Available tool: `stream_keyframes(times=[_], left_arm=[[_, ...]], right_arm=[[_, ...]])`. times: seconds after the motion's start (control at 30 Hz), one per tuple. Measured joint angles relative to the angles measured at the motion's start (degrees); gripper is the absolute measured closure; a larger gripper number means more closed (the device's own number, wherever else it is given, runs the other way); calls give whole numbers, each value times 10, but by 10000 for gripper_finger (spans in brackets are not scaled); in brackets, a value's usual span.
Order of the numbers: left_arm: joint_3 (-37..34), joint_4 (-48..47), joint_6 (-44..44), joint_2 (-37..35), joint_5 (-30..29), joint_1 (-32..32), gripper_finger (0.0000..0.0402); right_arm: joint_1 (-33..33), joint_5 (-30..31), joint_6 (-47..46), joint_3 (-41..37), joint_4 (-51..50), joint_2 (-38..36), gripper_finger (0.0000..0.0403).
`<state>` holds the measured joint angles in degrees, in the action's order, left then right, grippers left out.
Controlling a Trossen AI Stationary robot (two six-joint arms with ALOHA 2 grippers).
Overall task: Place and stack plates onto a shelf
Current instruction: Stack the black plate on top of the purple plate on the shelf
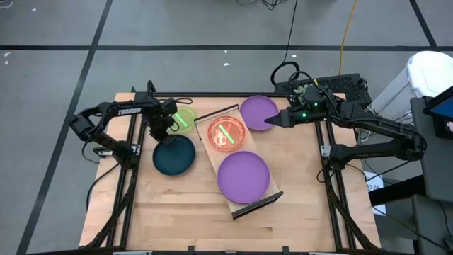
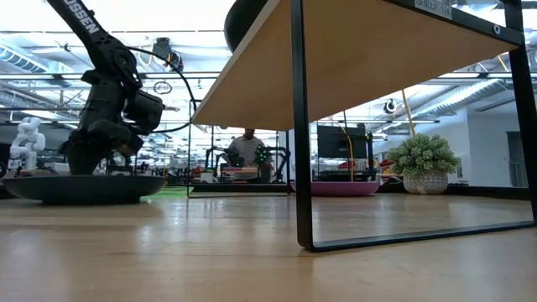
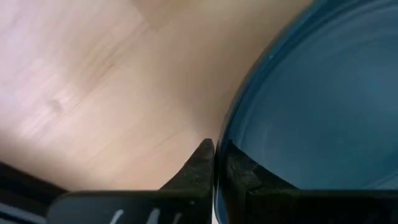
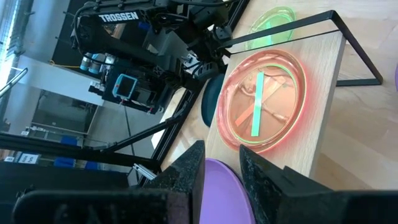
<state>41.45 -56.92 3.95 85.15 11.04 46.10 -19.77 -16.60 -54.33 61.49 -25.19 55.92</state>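
My left gripper (image 1: 161, 133) is shut at the far-left edge of the dark teal plate (image 1: 175, 157), which lies on the table left of the shelf (image 1: 251, 145). My right gripper (image 1: 271, 122) is part open above the edge of a purple plate (image 1: 256, 110) near the table's far edge, beside the shelf's far end. On the shelf board lie a pink-red plate (image 1: 226, 133) and a second purple plate (image 1: 243, 177). A neon green plate (image 1: 186, 117) lies on the table behind the left gripper. My left gripper pinches the teal plate's rim (image 3: 233, 134), one finger (image 3: 200, 167) outside the rim and one inside the dish. It comes from above, pointing down. In the low view the plate (image 2: 84, 186) sits on the table or barely off it. My right gripper is above the purple plate's rim (image 4: 214, 171) on the side toward the table's right, with nothing between its two fingers (image 4: 186, 171). It reaches in from the right, slanting down. The plate is on the table.
The shelf lies slantwise across the table's middle, with a dark wire rail at each short end (image 4: 354, 50). In the low view its board (image 2: 352, 67) stands raised on dark legs (image 2: 298, 126). Bare tabletop lies toward the near edge (image 1: 177, 219) and the right (image 1: 297, 177).
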Motion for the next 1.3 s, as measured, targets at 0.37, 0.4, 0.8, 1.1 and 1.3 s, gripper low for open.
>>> stream_keyframes(times=[0.37, 0.4, 0.8, 1.1, 1.3], left_arm=[[12, -94, 39, -97, 4, -32, 394], [12, -104, 46, -109, 4, -37, 394], [12, -182, 161, -259, 41, -128, 394], [12, -179, 291, -352, 108, -210, 394], [12, -128, 378, -393, 132, -261, 394]], right_arm=[[0, 4, 11, 0, 0, 0, 316], [0, 4, 11, 0, 0, 0, 316], [0, 17, 15, 0, 0, 0, 316], [0, 16, 17, 0, 0, 0, 316], [4, -32, 43, 0, 5, 0, 327]])
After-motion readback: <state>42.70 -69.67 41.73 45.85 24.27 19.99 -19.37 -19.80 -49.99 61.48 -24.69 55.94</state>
